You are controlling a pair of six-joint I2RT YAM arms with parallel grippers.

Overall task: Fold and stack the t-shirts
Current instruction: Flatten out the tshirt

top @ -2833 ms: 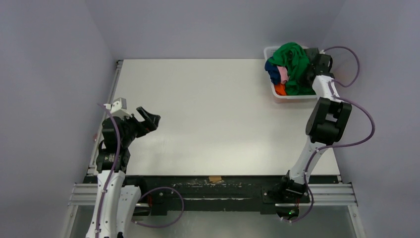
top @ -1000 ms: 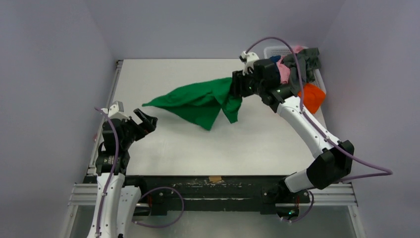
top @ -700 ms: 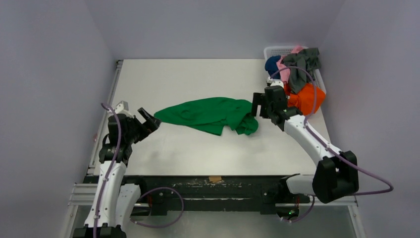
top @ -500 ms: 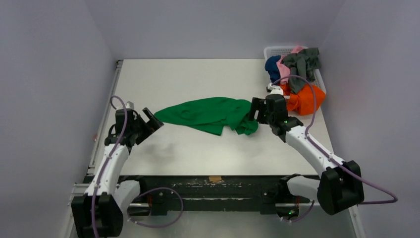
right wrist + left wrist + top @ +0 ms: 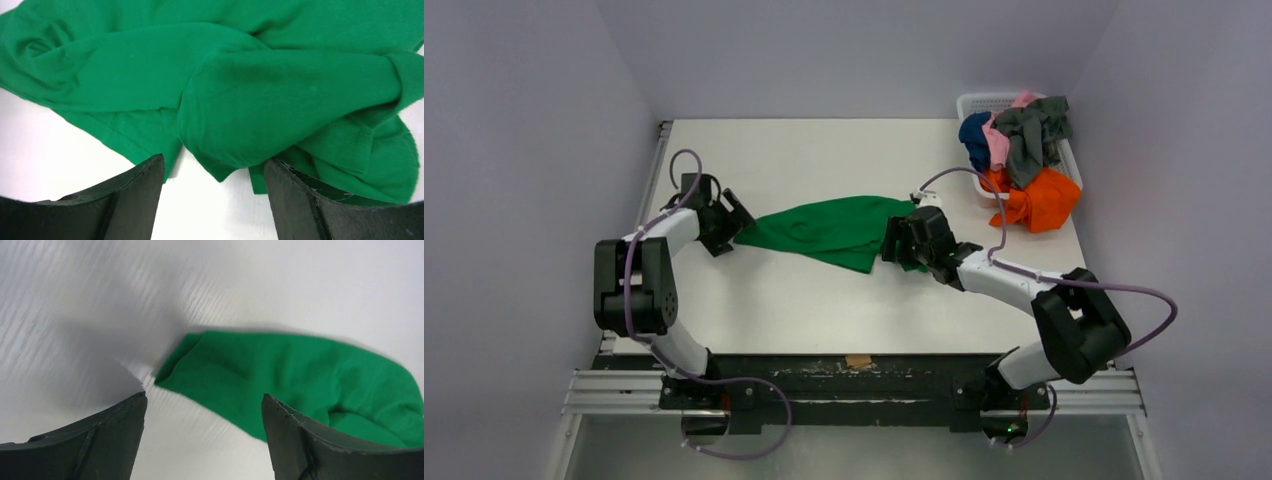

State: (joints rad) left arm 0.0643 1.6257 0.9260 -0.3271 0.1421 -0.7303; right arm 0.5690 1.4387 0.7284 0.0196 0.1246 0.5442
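Green shirt [image 5: 834, 228]: crumpled on the table [image 5: 824, 300], so it needs spreading first.
Left gripper [image 5: 739, 220]: jaws apart at its left tip, likely to pinch there.
Right gripper [image 5: 892, 246]: jaws apart over its bunched right end, holding nothing.
Other shirts [image 5: 1024, 150]: heaped in basket [image 5: 984, 100], far right of it.

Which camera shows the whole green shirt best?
The top external view: nearly the whole green t-shirt shows, lying rumpled on the table. The left wrist view catches only one end; the right wrist view only bunched folds close up.
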